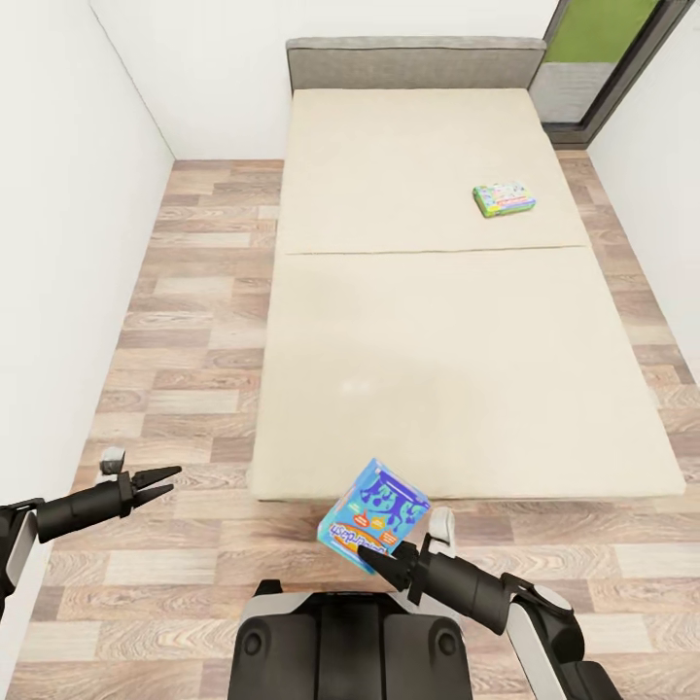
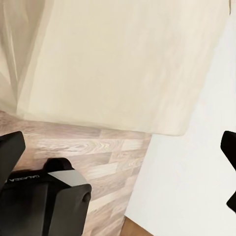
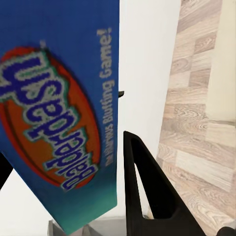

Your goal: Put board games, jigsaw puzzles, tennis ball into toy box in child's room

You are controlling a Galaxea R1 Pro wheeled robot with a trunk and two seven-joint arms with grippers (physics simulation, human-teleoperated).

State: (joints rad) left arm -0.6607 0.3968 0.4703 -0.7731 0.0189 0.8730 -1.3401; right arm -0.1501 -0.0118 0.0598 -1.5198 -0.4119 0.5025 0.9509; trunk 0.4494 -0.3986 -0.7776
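Our own trunk [image 1: 340, 647] sits nearest, cut off by the frame's lower edge, with wood-plank floor [image 1: 185, 408] spreading ahead and white walls [image 1: 58, 243] closing both sides. Beyond our grippers lies the bed [image 1: 437, 369], its cream mattress in two sections, grey headboard [image 1: 413, 63] at the far end; a grey-framed window [image 1: 608, 58] is partly cut off past the far right corner.

We hold our right gripper [image 1: 379, 564] clamped on a blue board game [image 1: 374, 518], tilted on edge just short of the bed's near end. In the right wrist view one black finger [image 3: 147, 191] presses beside the box [image 3: 64, 108]; the other finger is hidden behind it, and the box blocks much of that view. Its blurred orange oval logo reads "Balderdash".

A second board game [image 1: 505, 200], greenish, lies flat on the far mattress section, well ahead and to the right of that gripper; its print is too small to make out.

Our left gripper [image 1: 160, 483] hangs over the floor with its jaws parted, holding nothing
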